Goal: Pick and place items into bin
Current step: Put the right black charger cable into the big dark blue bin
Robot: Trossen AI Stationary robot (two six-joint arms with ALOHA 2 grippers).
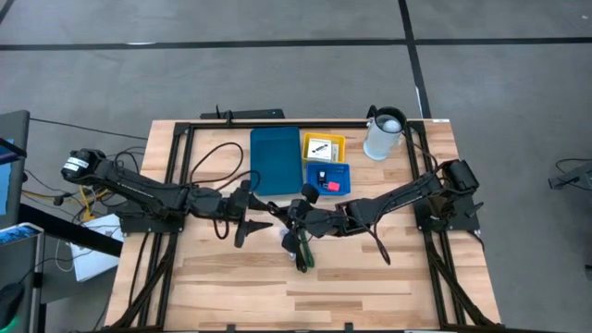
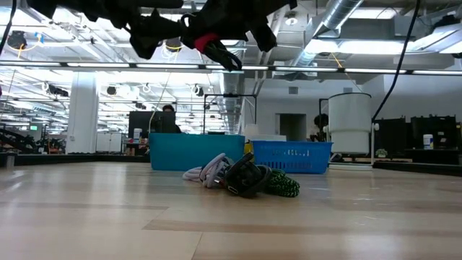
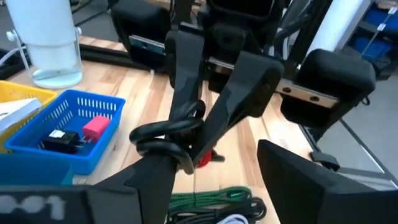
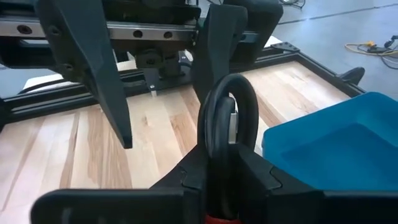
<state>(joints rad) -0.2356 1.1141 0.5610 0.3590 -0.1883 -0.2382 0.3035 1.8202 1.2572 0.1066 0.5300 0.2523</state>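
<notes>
My right gripper [image 1: 298, 215] is shut on a small coil of black cord [image 4: 227, 115] with a red bit [image 3: 203, 160] at its lower end, high above the table's middle [image 2: 216, 45]. My left gripper [image 1: 254, 229] faces it from the left, open. One finger's tip is at the coil's loop, the other finger stands clear of it; whether the near one touches it does not show. A heap of green, black and white cords [image 2: 244, 178] lies on the table below. The bin, a teal tray [image 1: 276, 159], a yellow tray [image 1: 324, 146] and a blue tray [image 1: 329, 178], sits at the far middle. My right gripper pinches the black cord coil between its two fingers at the coil's lower part [image 4: 222, 163], several turns of cord together. The fingers come from the table's right, slanting a little downward. The loop [image 3: 166, 132] sticks out past the fingertips toward my left gripper, clear of the table.
A white jug [image 1: 384, 135] stands at the far right beside the yellow tray. The blue tray holds a red piece [image 3: 96, 127] and a black piece [image 3: 61, 138]; the yellow tray holds a white card [image 1: 321, 146]. Bare wood lies along the near edge.
</notes>
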